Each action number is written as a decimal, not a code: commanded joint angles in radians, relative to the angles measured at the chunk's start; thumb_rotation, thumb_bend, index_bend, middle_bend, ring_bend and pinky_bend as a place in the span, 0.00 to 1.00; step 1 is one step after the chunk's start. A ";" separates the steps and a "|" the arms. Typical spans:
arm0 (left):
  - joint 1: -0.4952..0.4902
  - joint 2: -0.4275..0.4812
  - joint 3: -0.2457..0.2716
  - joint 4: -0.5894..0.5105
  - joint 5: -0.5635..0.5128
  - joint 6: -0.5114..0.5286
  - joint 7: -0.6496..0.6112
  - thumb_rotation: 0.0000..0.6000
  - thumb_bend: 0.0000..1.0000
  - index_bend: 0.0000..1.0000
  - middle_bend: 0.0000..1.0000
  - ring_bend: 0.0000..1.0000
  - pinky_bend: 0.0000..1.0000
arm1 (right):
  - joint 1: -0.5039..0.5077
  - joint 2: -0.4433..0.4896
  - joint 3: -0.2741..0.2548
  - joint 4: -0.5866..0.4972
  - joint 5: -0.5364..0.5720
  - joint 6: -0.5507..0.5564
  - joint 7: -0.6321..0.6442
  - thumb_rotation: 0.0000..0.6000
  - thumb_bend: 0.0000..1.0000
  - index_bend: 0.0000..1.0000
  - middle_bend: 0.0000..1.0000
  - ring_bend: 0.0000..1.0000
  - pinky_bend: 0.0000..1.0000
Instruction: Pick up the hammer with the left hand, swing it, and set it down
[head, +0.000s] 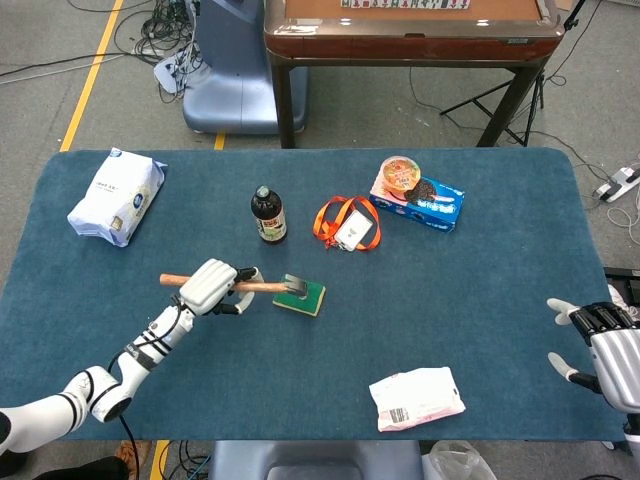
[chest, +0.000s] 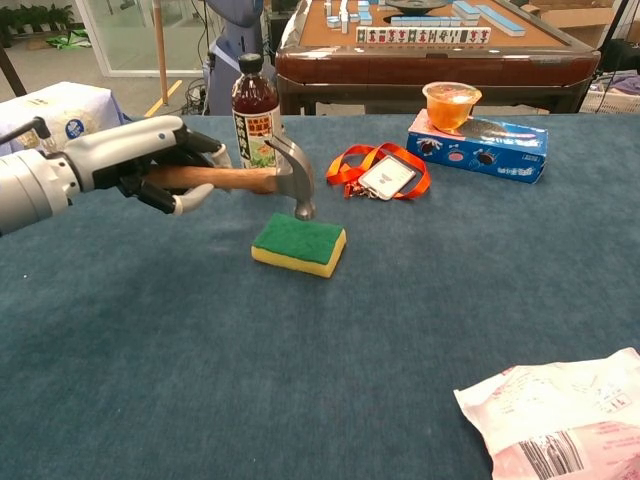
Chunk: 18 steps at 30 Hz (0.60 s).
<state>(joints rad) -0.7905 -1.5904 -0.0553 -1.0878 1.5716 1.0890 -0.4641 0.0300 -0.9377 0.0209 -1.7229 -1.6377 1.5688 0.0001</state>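
My left hand (head: 213, 285) (chest: 165, 160) grips the wooden handle of the hammer (head: 268, 287) (chest: 262, 179). The hammer is held level above the table, its metal head (chest: 294, 175) hanging just over the green and yellow sponge (head: 303, 296) (chest: 298, 243). In the chest view no gap shows between head and sponge. My right hand (head: 604, 345) hovers at the table's right edge with its fingers spread and nothing in them.
A dark bottle (head: 267, 215) (chest: 257, 110) stands just behind the hammer. An orange lanyard with a badge (head: 347, 224), a cup on a blue snack box (head: 418, 196), a white bag (head: 116, 195) at far left and a white packet (head: 416, 397) at the front lie on the blue table (head: 480, 280).
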 joint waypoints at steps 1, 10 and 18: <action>-0.005 -0.038 -0.008 0.032 -0.019 -0.019 0.036 1.00 0.58 0.72 0.79 0.78 1.00 | -0.001 -0.001 0.000 0.005 0.004 -0.002 0.005 1.00 0.19 0.28 0.42 0.32 0.28; -0.001 -0.081 -0.013 0.088 -0.039 -0.032 0.079 1.00 0.58 0.72 0.78 0.77 1.00 | -0.008 -0.004 -0.001 0.024 0.010 0.006 0.027 1.00 0.19 0.28 0.42 0.32 0.28; 0.005 -0.096 0.001 0.127 -0.023 -0.017 0.112 1.00 0.58 0.72 0.78 0.77 1.00 | -0.010 -0.007 0.000 0.034 0.006 0.010 0.038 1.00 0.19 0.28 0.42 0.32 0.28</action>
<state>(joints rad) -0.7862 -1.6895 -0.0553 -0.9568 1.5469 1.0696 -0.3469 0.0205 -0.9448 0.0204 -1.6890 -1.6310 1.5788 0.0380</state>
